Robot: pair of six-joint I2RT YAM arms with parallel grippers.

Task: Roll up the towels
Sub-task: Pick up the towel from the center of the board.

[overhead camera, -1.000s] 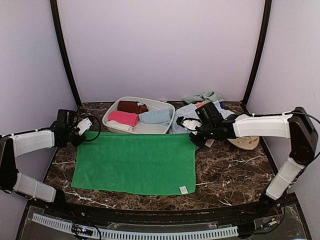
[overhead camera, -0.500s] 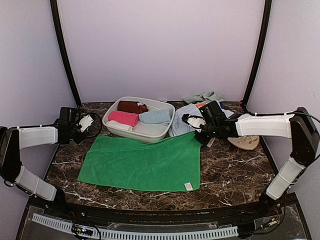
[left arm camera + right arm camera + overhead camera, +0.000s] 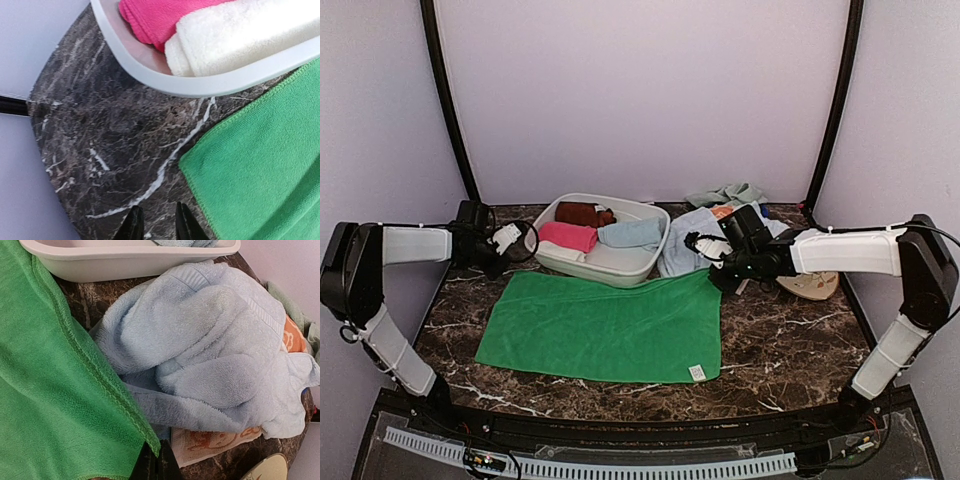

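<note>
A bright green towel point(image 3: 605, 325) lies spread flat on the marble table. My right gripper point(image 3: 716, 278) is at its far right corner and shut on that corner of the green towel point(image 3: 60, 405), the closed jaws point(image 3: 157, 462) pinching the hem. My left gripper point(image 3: 500, 262) hovers beside the far left corner; its fingers point(image 3: 156, 217) stand slightly apart over bare marble with nothing between them, the green towel point(image 3: 260, 170) just to their right. A crumpled pale blue towel point(image 3: 210, 340) and a peach printed towel point(image 3: 215, 442) lie behind the right gripper.
A white oval basin point(image 3: 605, 268) behind the green towel holds rolled pink point(image 3: 567, 236), brown point(image 3: 582, 213) and pale blue point(image 3: 630, 233) towels; a white roll point(image 3: 240, 35) shows too. A tan disc point(image 3: 812, 287) lies at the right. More cloths point(image 3: 725, 193) are heaped at the back.
The green towel was dragged to the right and farther back. The left gripper then let go of its corner, opened slightly and moved toward the basin. The right gripper kept its hold.
</note>
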